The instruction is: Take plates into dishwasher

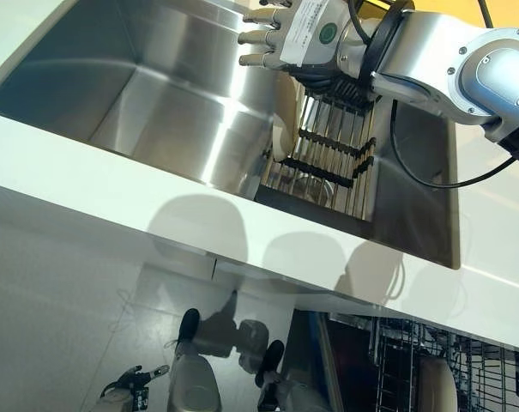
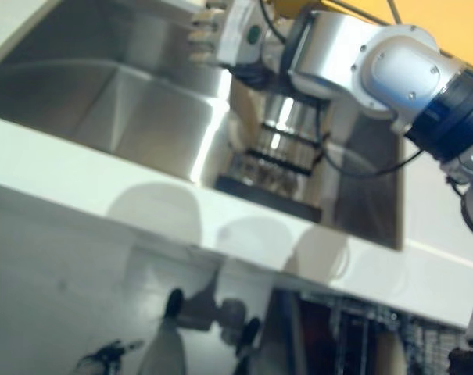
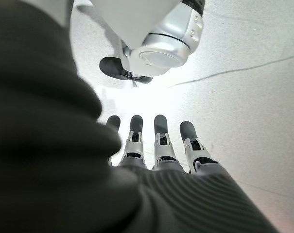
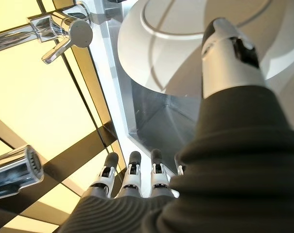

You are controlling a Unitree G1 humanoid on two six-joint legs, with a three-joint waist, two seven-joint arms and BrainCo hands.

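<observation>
Reaching over the stainless steel double sink, the right hand hangs above the wire dish rack with black clips in the sink's right basin. Fingers straight, side by side, thumb apart, gripping nothing. Round white plate stands on edge at the rack's left end, just below that hand; thumb shows in front of it in wrist view, contact can't tell. Chrome tap near. Left hand hangs low over grey floor, fingers straight & relaxed, empty. Dishwasher's wire basket shows open below white counter, w/ a pale dish in it.
</observation>
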